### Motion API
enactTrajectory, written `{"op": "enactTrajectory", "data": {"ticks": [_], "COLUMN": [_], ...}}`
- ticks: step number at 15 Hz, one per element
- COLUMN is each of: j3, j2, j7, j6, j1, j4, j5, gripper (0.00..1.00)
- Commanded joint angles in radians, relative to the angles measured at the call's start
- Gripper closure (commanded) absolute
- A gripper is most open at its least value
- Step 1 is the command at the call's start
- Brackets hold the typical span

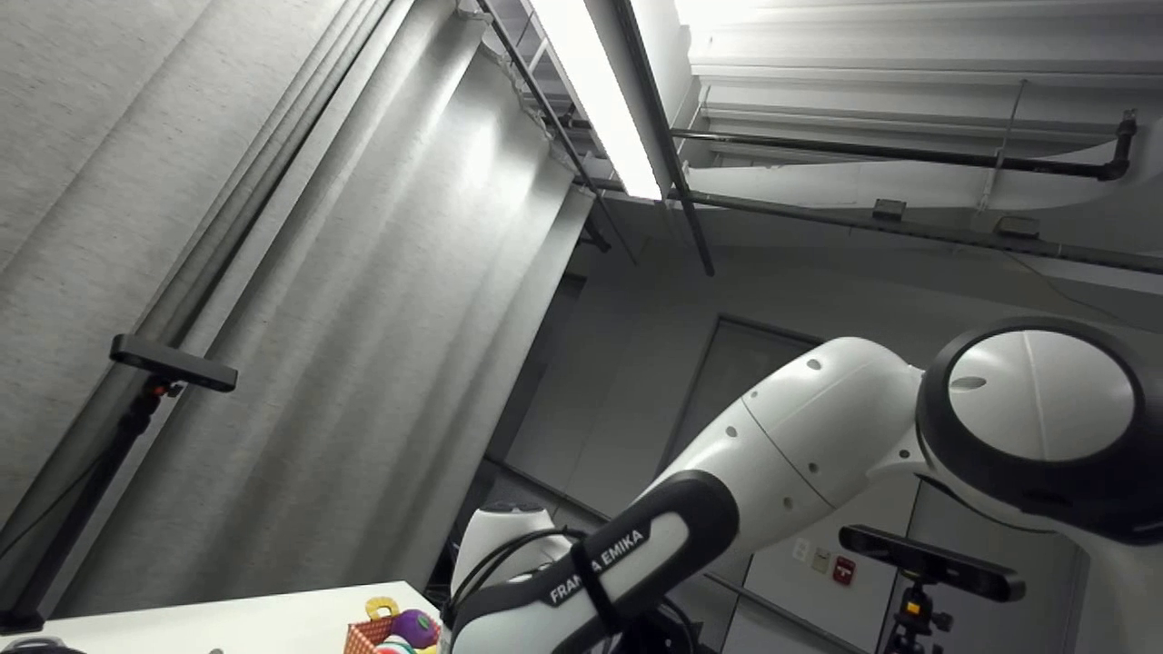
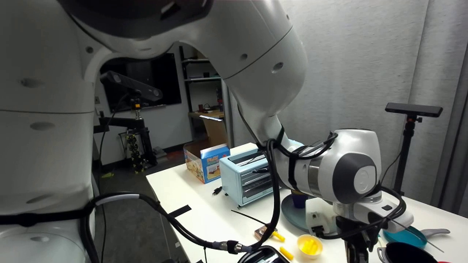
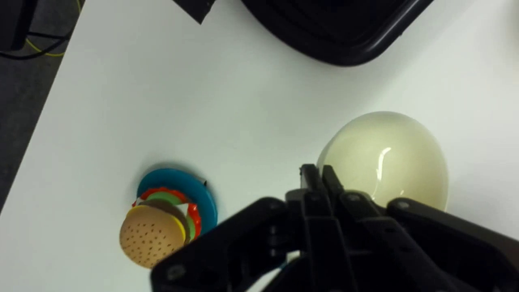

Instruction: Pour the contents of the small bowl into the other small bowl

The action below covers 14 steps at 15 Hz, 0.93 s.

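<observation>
Pincer (image 3: pixel 321 172) nearly closed, tight on the rim of a glossy cream bowl (image 3: pixel 401 162)

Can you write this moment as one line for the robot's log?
claw: seems shut on cream bowl | yellow bowl: holds yellow pieces | nearby: toy hamburger | pour progress: unclear

Blue toaster oven (image 2: pixel 242 179), toy burger (image 3: pixel 158 231)

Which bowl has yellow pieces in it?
The small bowl beside a yellow stick, in an exterior view: yellow pieces lie inside. The pale bowl at the claw shows none in the wrist view.
</observation>
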Motion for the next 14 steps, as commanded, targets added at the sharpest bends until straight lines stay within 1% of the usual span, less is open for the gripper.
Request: {"op": "enactTrajectory", "data": {"ticks": [1,3,6,9,14], "j3": [0.001,-0.009,-0.023,-0.038,-0.039], "j2": [0.061,0.097,0.153,0.214,0.290], "j7": [-0.196,-0.251,-0.300,-0.321,-0.356], "j6": [-0.045,-0.062,-0.096,-0.121,-0.148], "j1": [0.020,0.033,0.044,0.053,0.045], "j4": [0.050,0.078,0.135,0.206,0.291], "j5": [0.152,0.191,0.226,0.237,0.294], "gripper": [0.99,0.99,0.99,0.99,0.99]}}
